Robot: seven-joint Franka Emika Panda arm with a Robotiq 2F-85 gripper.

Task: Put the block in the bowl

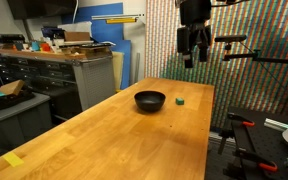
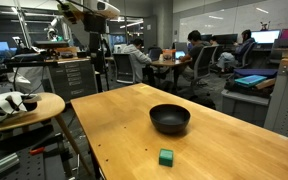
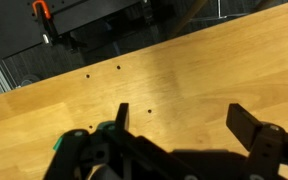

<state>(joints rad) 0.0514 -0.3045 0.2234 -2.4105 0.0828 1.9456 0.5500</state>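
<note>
The small green block (image 1: pixel 180 100) lies on the wooden table (image 1: pixel 104 140), just beside the shallow black bowl (image 1: pixel 150 100) and not touching it. Both exterior views show the pair: the block (image 2: pixel 166 157) near the table's edge and the bowl (image 2: pixel 169 118) behind it. My gripper (image 1: pixel 195 50) hangs high above the far end of the table, well above the block and bowl. In the wrist view its jaws (image 3: pixel 184 120) are open and empty over bare wood. Only a sliver of the block, and no bowl, shows in that view.
A yellow tape mark (image 1: pixel 14 159) sits near the table's front corner. A workbench with drawers (image 1: pixel 54 75) stands beside the table. A camera stand (image 1: pixel 246 50) is past the far edge. A small round side table (image 2: pixel 24 105) holds white items.
</note>
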